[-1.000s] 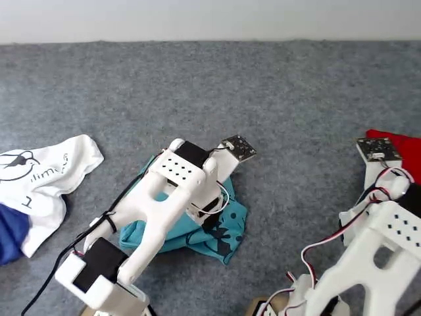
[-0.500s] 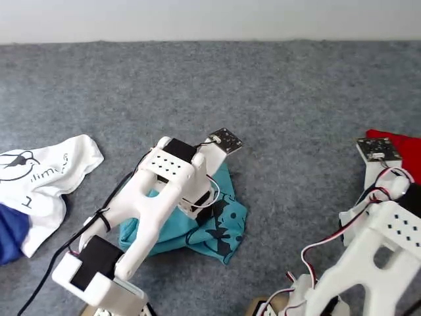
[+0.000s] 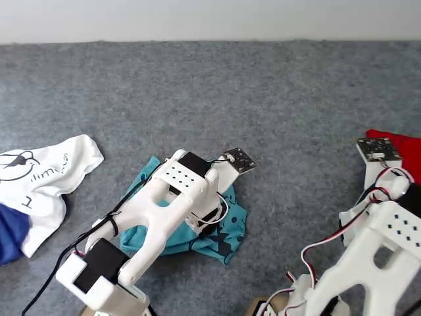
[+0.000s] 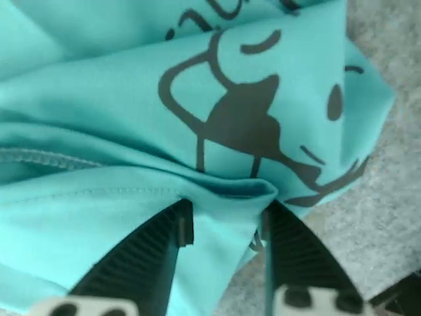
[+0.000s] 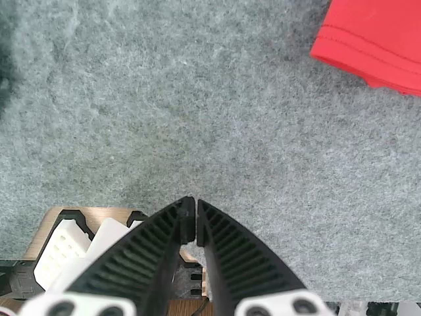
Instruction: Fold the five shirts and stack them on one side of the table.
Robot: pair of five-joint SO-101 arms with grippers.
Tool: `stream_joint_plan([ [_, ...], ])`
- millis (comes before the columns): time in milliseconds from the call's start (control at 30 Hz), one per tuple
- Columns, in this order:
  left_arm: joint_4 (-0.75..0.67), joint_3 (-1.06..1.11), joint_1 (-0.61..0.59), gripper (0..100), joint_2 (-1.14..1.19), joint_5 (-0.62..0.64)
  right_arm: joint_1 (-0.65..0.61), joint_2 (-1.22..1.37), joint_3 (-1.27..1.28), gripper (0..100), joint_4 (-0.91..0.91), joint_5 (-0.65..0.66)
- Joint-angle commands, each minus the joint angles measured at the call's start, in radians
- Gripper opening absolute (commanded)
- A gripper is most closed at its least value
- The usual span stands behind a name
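A crumpled teal shirt (image 3: 227,232) with a black drawing lies in the middle of the grey table (image 3: 263,92). My left arm leans over it. In the left wrist view my left gripper (image 4: 220,220) is open and pressed down onto the teal shirt (image 4: 230,99), with a raised fold of cloth between its fingertips. A red shirt (image 3: 406,150) lies at the table's right edge, next to my right arm. Over bare carpet, a short way from the red shirt (image 5: 375,39), my right gripper (image 5: 196,217) hangs shut with nothing in it.
A white printed shirt (image 3: 46,174) lies at the left edge, partly over a blue shirt (image 3: 10,237). The right arm's base (image 5: 72,247) shows under its gripper. The far half of the table is bare carpet.
My left arm drew back toward the left, then came forward and lower onto the teal shirt, whose folds have shifted a little. The right arm has kept still.
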Motion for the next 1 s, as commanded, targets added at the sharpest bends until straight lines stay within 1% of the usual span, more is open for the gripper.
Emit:
stream_joint_plan([
  [0,-0.025,-0.005,-0.015,13,-0.006,-0.008,-0.007,-0.015,0.002,0.9,0.038,0.002],
  [167,-0.028,-0.007,-0.02,9,-0.006,-0.008,-0.007,-0.015,0.002,0.9,0.038,0.002],
  [333,-0.028,-0.015,-0.02,2,-0.018,-0.008,-0.007,-0.015,0.002,0.9,0.038,0.002],
  [400,-0.009,-0.038,-0.026,2,-0.018,-0.008,-0.007,-0.015,0.002,0.9,0.038,0.002],
  [500,0.06,-0.114,-0.077,2,-0.02,-0.008,-0.007,-0.015,0.002,0.9,0.038,0.002],
  [633,0.157,-0.272,-0.176,1,-0.038,-0.012,-0.007,-0.015,0.002,0.9,0.038,0.002],
  [833,0.216,-0.46,-0.301,1,-0.212,-0.008,-0.007,-0.015,0.002,0.9,0.038,0.002],
  [967,0.253,-0.499,-0.399,1,-0.347,-0.012,-0.008,-0.015,0.002,0.9,0.038,0.0],
])
